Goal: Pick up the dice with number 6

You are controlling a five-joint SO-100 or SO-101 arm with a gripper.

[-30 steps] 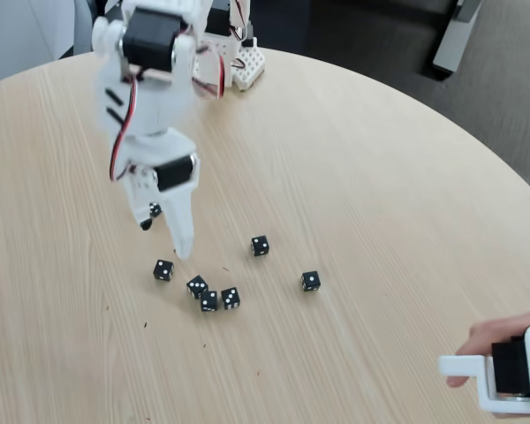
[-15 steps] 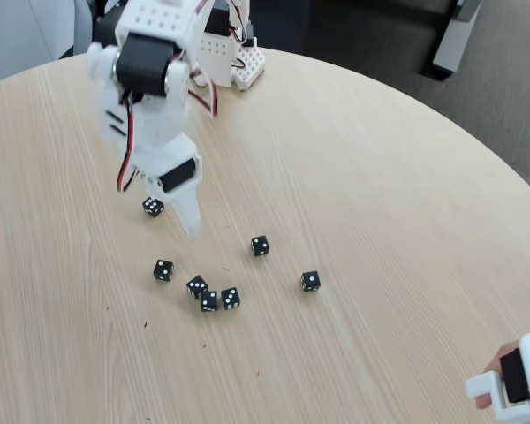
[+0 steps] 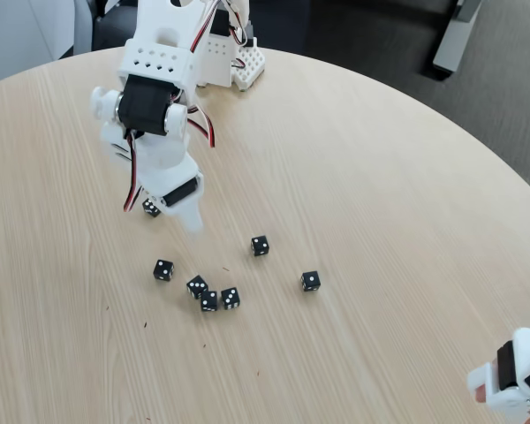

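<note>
The dice with number 6 [image 3: 149, 208] is a tiny black cube lying on the round wooden table [image 3: 353, 177]. It is half hidden at the left edge of my white gripper [image 3: 170, 214]. The gripper hangs just above the table, and its long white finger [image 3: 191, 218] points down to the right of the die. The jaws stand apart with nothing held between them. Several like black dice lie nearer the camera: one at the left [image 3: 163, 269], a cluster of three [image 3: 209, 300], one further back [image 3: 261, 246] and one at the right [image 3: 310, 281].
The arm's white base [image 3: 238, 62] stands at the table's far edge. At the bottom right corner a person's hand holds a white and black handle device [image 3: 517, 380]. The table's right half is bare wood.
The arm has pulled back and up toward its base, and the finger tip has drawn away from the lower dice. The die by the gripper stayed in place. The hand at bottom right moved further down and right.
</note>
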